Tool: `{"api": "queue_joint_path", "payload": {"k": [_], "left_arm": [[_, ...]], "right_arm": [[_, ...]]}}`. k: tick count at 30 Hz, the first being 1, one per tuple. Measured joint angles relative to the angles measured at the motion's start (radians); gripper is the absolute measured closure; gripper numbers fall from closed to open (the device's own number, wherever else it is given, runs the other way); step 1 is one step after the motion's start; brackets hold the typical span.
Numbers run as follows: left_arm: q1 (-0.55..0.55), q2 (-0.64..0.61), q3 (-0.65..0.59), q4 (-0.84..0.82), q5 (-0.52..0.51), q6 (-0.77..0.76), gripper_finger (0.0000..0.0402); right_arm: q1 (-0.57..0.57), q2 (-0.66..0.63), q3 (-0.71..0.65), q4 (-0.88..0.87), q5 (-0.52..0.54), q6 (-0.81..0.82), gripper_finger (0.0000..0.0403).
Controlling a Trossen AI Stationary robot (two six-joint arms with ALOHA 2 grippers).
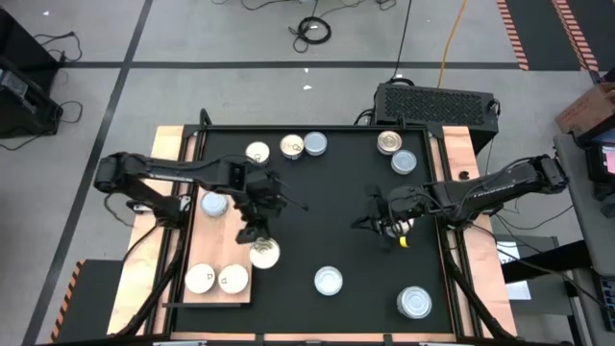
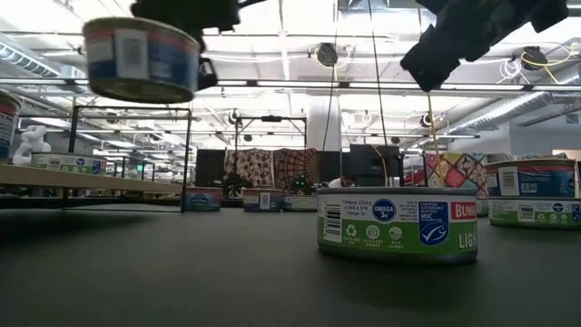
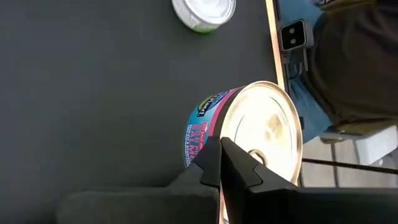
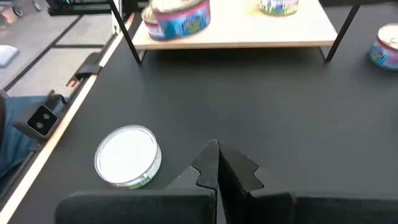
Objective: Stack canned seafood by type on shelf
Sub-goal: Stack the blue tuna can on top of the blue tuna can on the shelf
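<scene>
From my remote station, the black mat (image 1: 317, 211) fills the table under both arms. The shelf (image 1: 216, 296), a light wooden board on thin dark legs, stands at the mat's near left corner.

The left arm reaches in from the left, and the left gripper (image 1: 255, 234) hangs just off the shelf's right edge. Its fingers are clenched on the rim of the held tin (image 1: 264, 253), a pink-and-blue-labelled can with a pale gold top. The level camera shows that tin (image 2: 141, 59) clear of the mat, in the air. The left wrist camera shows the fingertips pressed together against its lid (image 3: 261, 130).

The right arm comes in from the right. The right gripper (image 1: 370, 221) hovers over the middle of the mat, clamped tight with nothing between its fingers (image 4: 208, 165).

Two cream-topped tins sit side by side on the shelf, the shelf's left tin (image 1: 199, 279) and the shelf's right tin (image 1: 232, 279). A green-labelled tin (image 1: 329, 281) with a white top rests on the mat, near the front edge. Another silver tin (image 1: 415, 302) lies at the near right corner. One blue-topped tin (image 1: 213, 204) sits under the left arm. Further tins lie along the back edge, three at the back left (image 1: 291, 146) and two at the back right (image 1: 388, 142).
</scene>
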Motion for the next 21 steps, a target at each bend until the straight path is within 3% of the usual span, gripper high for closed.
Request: {"api": "queue_joint_path", "payload": {"k": [8, 21], "left_arm": [[0.003, -0.228, -0.144, -0.008, -0.033, -0.081, 0.0402], [-0.032, -0.573, -0.349, -0.108, -0.053, -0.191, 0.0402]], "right_arm": [[0.0, 0.085, 0.0, 0.03, 0.0, 0.0, 0.0403], [-0.002, 0.162, 0.0, 0.247, 0.0, -0.023, 0.0403]]}}
